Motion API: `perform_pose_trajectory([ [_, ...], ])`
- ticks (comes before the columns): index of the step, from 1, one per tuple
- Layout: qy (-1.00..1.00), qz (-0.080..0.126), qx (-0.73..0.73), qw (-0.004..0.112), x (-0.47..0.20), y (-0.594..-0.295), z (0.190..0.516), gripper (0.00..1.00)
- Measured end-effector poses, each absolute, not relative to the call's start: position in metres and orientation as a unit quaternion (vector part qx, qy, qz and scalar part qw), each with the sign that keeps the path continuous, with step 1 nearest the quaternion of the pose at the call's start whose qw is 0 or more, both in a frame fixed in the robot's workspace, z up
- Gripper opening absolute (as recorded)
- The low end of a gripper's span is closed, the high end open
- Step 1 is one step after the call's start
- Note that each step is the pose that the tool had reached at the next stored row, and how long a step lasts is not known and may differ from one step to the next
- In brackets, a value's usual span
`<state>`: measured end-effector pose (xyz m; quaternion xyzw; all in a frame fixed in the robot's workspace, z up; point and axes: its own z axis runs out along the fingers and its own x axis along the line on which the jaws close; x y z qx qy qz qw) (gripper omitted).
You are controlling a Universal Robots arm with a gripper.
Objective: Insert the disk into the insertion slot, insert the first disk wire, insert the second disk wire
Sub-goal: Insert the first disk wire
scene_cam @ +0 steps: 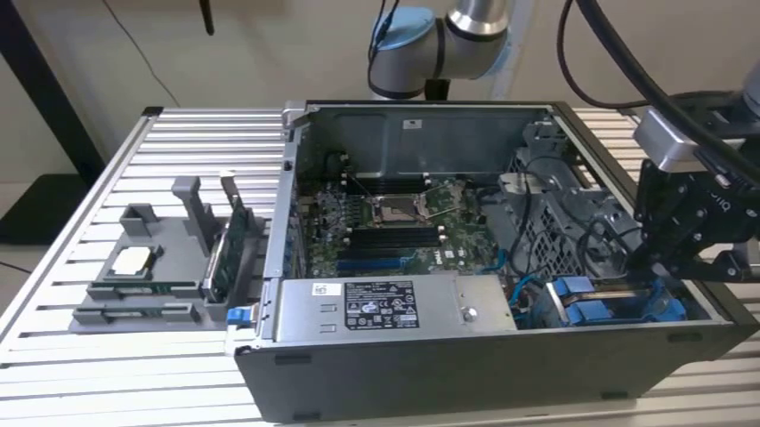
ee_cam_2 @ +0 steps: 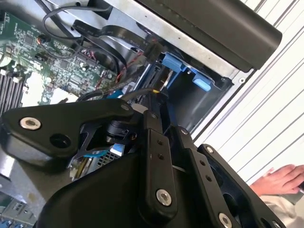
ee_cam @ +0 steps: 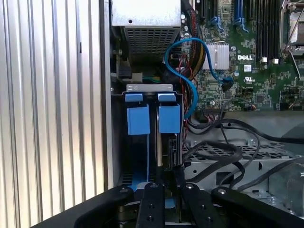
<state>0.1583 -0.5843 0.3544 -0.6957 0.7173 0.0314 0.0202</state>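
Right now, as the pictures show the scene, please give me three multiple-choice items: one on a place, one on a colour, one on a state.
1. Where does the grey parts holder stand?
A. on the slatted table, at the exterior view's left of the computer case
B. inside the case
C. on the power supply

2. What colour are the carrier tabs?
A. red
B. yellow
C. blue

3. How is the computer case?
A. closed
B. open, with the motherboard showing
C. upside down

Answers:
1 A: the exterior view shows the holder on the slats beside the case.
2 C: the first wrist view shows two blue tabs.
3 B: the side is off and the board lies in sight.
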Motion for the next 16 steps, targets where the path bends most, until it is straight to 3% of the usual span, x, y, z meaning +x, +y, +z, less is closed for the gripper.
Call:
perform_pose_trajectory([
  [16, 0.717, 0.044, -0.695, 0.032, 0.1628, -0.5834, 0.3440, 0.19],
])
